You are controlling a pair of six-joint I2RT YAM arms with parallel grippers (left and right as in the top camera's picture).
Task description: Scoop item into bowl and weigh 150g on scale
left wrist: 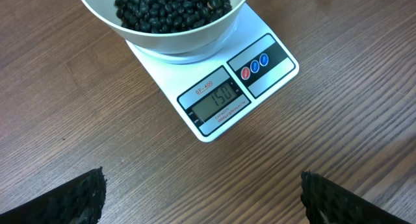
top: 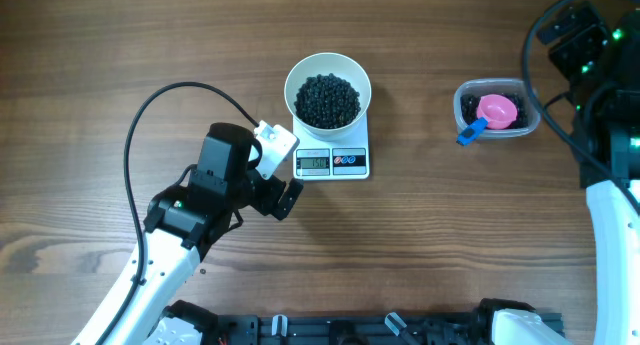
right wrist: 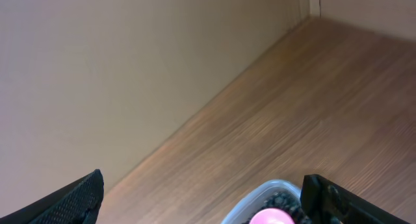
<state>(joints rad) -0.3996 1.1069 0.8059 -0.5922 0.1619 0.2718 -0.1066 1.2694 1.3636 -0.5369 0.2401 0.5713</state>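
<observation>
Left claw (left wrist: 205,201) is wide and empty, near the scale (left wrist: 214,97). Right claw (right wrist: 203,201) is wide too, by the tub (top: 528,123). Beans (left wrist: 169,6) sit in the bowl (left wrist: 175,41) on the scale, which reads 150. Best not bump it, I think.

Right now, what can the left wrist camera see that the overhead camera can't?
Only the left wrist: the scale's label is close enough to read, and it says SF-400. Only the overhead: the clear tub off to one side, with a pink scoop lying in it. Both: the white bowl full of black beans, sitting on the scale.
</observation>
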